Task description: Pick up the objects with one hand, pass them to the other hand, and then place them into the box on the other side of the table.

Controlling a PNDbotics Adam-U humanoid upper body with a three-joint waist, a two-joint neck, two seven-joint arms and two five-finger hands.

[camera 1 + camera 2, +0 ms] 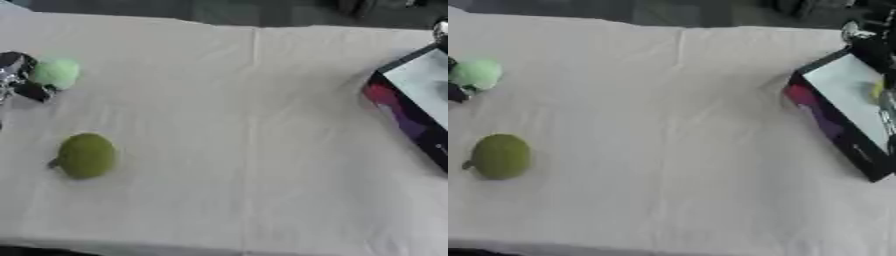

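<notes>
Left eye view: olive fruit [86, 155] stands lengthwise, stem pointing left.

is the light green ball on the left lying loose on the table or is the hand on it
In the hand: the left hand's dark fingers curl around the light green ball. Whether it is lifted off the table cannot be told.

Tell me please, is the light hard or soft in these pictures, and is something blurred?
Left eye view: soft light, only a faint shadow under the olive-green fruit; the left hand at the pale green ball is smeared. Right eye view: the box is fairly clear, but the right hand above it blurs.
</notes>
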